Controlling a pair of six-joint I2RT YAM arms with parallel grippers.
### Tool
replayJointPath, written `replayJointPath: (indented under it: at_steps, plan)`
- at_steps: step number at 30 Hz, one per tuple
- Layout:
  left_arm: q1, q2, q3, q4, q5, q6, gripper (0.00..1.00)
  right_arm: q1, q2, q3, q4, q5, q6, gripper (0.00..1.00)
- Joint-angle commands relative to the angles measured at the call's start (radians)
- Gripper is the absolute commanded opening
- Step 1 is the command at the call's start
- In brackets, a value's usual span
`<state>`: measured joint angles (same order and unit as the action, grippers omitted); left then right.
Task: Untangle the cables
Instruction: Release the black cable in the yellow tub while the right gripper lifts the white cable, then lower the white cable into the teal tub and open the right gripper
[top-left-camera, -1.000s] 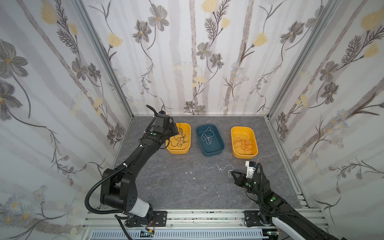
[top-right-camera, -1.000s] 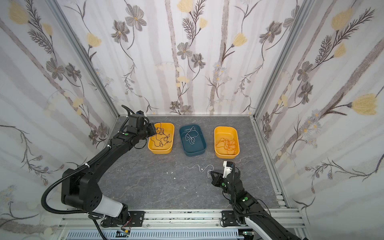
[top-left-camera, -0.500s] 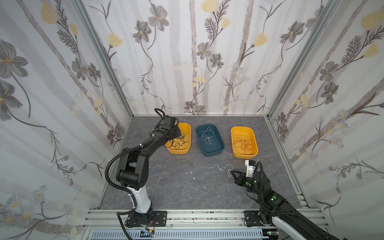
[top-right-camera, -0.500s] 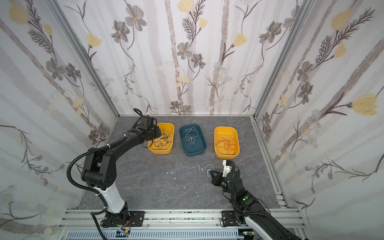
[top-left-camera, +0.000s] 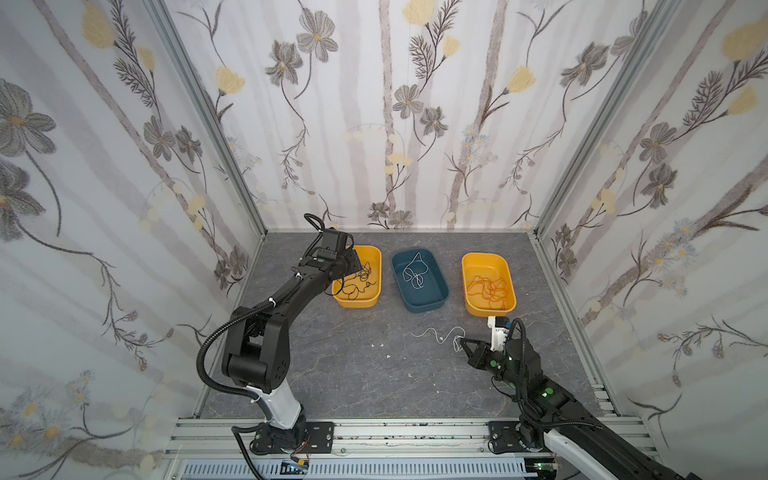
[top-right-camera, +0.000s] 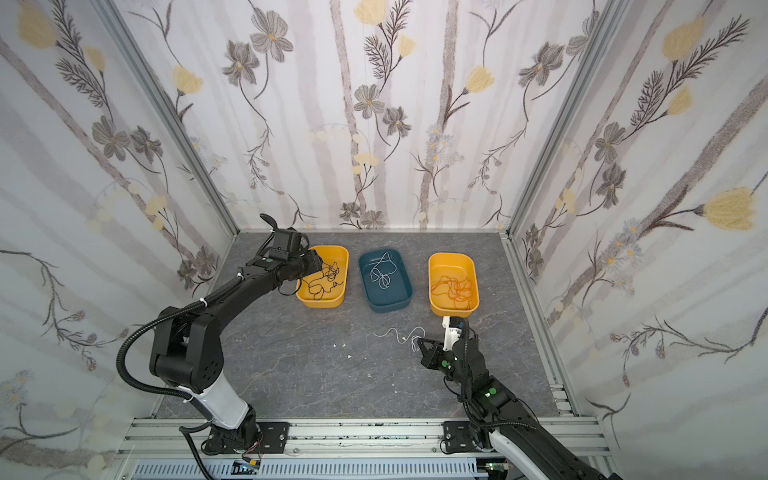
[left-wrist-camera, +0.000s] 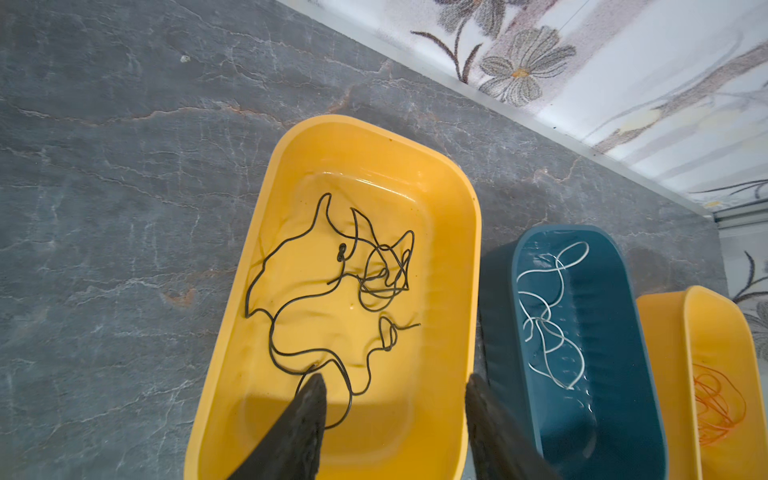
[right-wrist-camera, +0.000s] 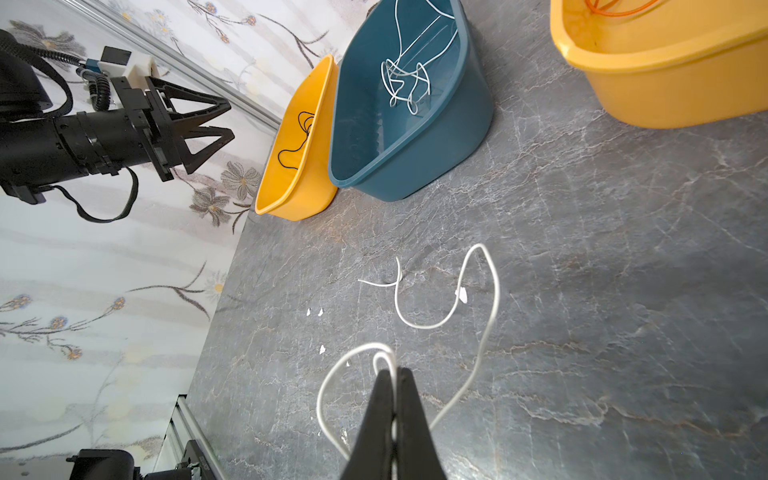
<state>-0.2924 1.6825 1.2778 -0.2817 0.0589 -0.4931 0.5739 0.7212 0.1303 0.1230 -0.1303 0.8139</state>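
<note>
Over the far left corner of the desk, my left gripper (left-wrist-camera: 394, 378) hangs above the left yellow tray (left-wrist-camera: 449, 291) with its fingers (left-wrist-camera: 307, 411) standing well apart and nothing between them. One fingertip sits just in front of a loop of the black cable (left-wrist-camera: 384, 274); I cannot tell whether it touches. That cable sprawls in loose curls across the tray floor, knotted toward the middle.

Toward the right edge of the desk, between the trays and the front edge, my right gripper (right-wrist-camera: 392, 372) is pinched tight on a white cable (right-wrist-camera: 420, 327). A small loop pokes out past my fingertips, and the rest snakes away over the desk in open bends, lying flat.

Three trays stand in a row along the far edge: the left yellow one, a blue tray (left-wrist-camera: 615, 332) just beside it holding another white cable (left-wrist-camera: 540, 320), and a right yellow tray (right-wrist-camera: 665, 83) set a little apart with an orange cable (top-left-camera: 490, 289) bunched inside.

The desk (top-left-camera: 353, 365) is dark grey with pale marble veins and a few small white flecks (right-wrist-camera: 313, 311) near the middle. Floral wallpaper (top-left-camera: 374, 124) in grey and yellow covers the three walls, with aluminium posts in the corners, and a metal rail (top-left-camera: 395, 432) runs along the front edge where both my arms are bolted.
</note>
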Motion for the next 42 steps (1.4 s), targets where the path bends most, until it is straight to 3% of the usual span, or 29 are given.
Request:
replayJointPath:
  at_steps: [1,9,20,32,42]
  plan:
    - [-0.007,-0.062,-0.049,0.009,0.048,0.013,0.56,0.001,0.007,0.039,0.032,-0.05,-0.017,0.0]
    - [-0.044,-0.225,-0.222,0.033,0.083,0.004,0.56,0.011,0.035,0.197,0.017,-0.091,-0.047,0.0]
    - [-0.072,-0.464,-0.462,0.099,0.097,-0.056,0.57,0.012,0.255,0.53,0.035,-0.083,-0.158,0.0]
    - [-0.084,-0.583,-0.628,0.148,0.099,-0.112,0.59,0.001,0.564,0.872,0.004,0.077,-0.321,0.0]
    - [-0.093,-0.646,-0.691,0.157,0.078,-0.133,0.59,-0.025,0.866,1.063,-0.041,0.163,-0.371,0.0]
